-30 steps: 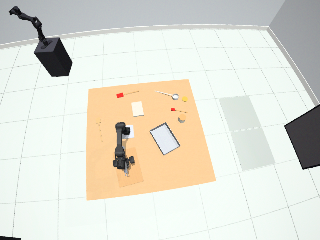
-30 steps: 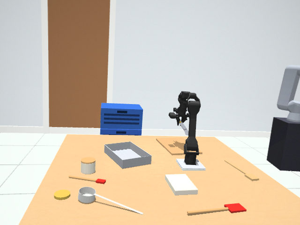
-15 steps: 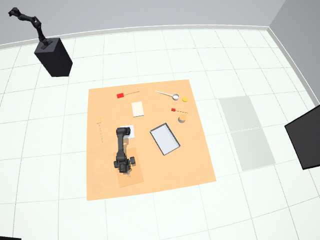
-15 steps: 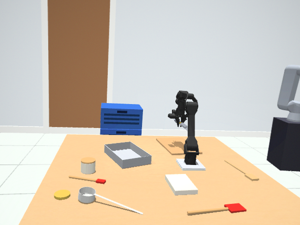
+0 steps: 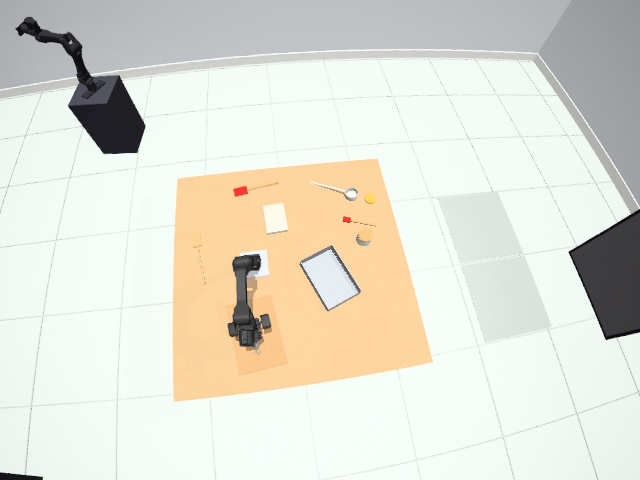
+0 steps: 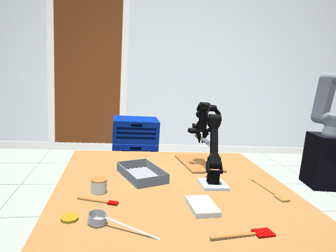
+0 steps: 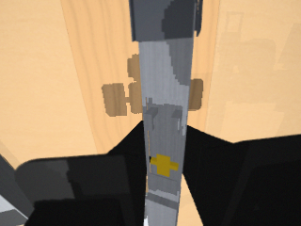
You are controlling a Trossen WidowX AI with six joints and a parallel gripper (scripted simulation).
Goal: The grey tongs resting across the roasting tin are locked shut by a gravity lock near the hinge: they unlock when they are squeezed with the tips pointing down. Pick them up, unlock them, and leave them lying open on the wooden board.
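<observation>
My gripper (image 6: 202, 137) (image 7: 156, 124) is shut on the grey tongs (image 6: 206, 141) (image 7: 166, 85), near their yellow cross mark. The tongs hang in the air above the wooden board (image 5: 273, 356) (image 6: 184, 164) (image 7: 89, 42). They slant, with the end toward the arm's base lower in the exterior view. In the wrist view they run up and down the picture, with a dark grey block at the top end. Their arms look close together; whether the lock is on cannot be told. The roasting tin (image 5: 330, 279) (image 6: 153, 181) holds nothing.
A white jar with an orange top (image 5: 364, 237) (image 6: 98, 185) and a small red spatula (image 5: 346, 219) (image 6: 113, 202) are beyond the tin. A cream block (image 5: 275, 218) (image 6: 202, 206) lies behind the arm's base. A wooden spatula (image 5: 196, 241) (image 6: 282, 198) lies to one side.
</observation>
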